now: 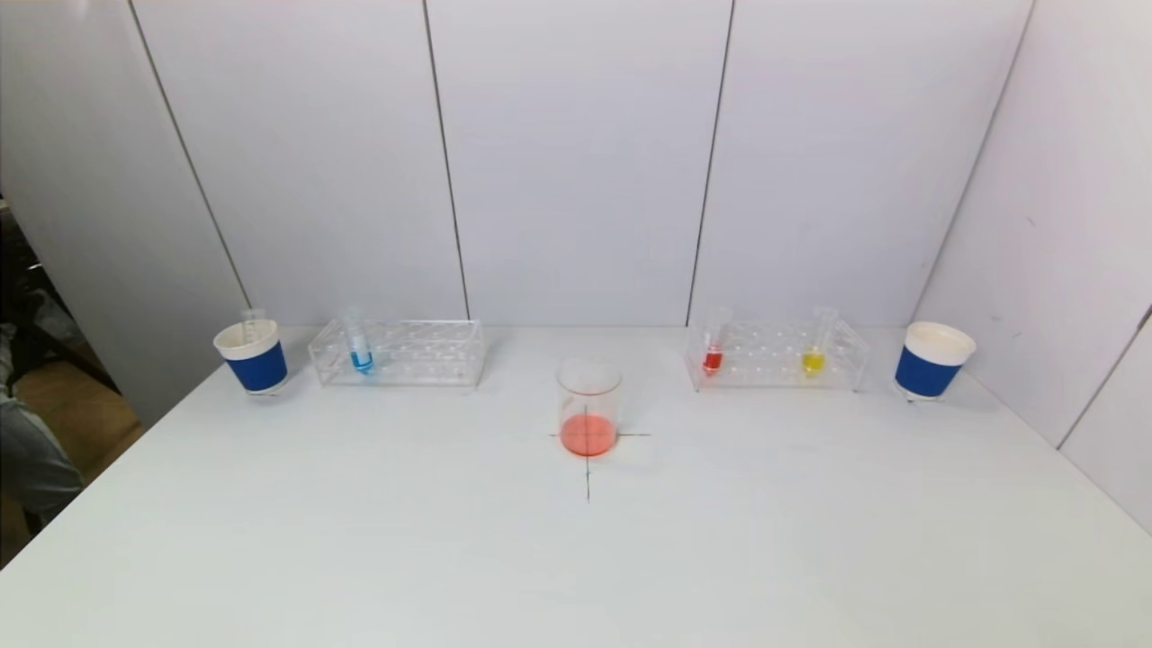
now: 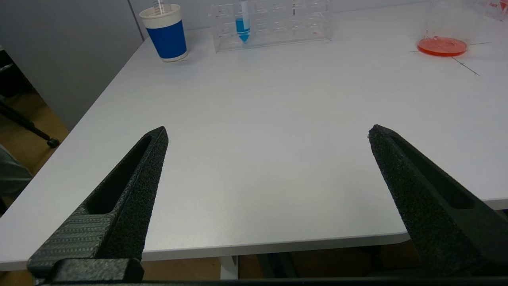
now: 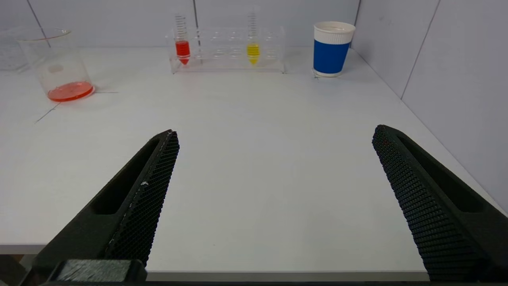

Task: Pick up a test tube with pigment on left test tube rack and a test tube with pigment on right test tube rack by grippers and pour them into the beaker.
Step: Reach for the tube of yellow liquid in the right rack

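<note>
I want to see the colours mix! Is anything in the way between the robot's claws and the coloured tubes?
No. Only bare white table lies between the open left gripper and the blue-filled test tube in its clear plastic rack. The open right gripper likewise has a clear way to the red-filled tube and yellow-filled tube.

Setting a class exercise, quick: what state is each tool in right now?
Left tool: open, holding nothing, over the table's near edge.
Right tool: open, holding nothing, also at the near edge.
</note>
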Motion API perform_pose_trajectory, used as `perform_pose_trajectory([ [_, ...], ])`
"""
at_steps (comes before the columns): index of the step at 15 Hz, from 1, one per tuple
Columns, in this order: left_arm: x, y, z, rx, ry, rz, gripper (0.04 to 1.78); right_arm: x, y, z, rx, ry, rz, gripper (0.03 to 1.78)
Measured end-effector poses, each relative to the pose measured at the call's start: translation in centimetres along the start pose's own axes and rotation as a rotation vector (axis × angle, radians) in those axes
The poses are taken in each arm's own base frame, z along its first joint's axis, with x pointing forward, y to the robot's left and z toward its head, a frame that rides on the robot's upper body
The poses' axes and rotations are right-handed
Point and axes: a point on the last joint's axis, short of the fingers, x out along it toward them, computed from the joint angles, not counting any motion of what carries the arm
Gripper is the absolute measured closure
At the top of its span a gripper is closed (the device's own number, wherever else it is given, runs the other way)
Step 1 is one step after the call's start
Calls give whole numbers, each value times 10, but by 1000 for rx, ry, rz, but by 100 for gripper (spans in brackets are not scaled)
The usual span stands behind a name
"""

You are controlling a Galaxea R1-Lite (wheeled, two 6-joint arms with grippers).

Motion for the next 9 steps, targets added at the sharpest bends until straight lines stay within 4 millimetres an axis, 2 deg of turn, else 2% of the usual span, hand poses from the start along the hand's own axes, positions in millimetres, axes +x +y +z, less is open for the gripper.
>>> perform_pose_trajectory([
  [1,0,0,0,0,0,0,6,0,0,2,-10,-6,0,4],
  [3,0,0,0,0,0,0,6,-5,0,18,-32,-51,24,4],
  [6,0,0,0,0,0,0,6,-14,1,65,-48,-123,72,4],
  [9,0,0,0,0,0,0,6,-3,2,107,-56,-117,84,4],
])
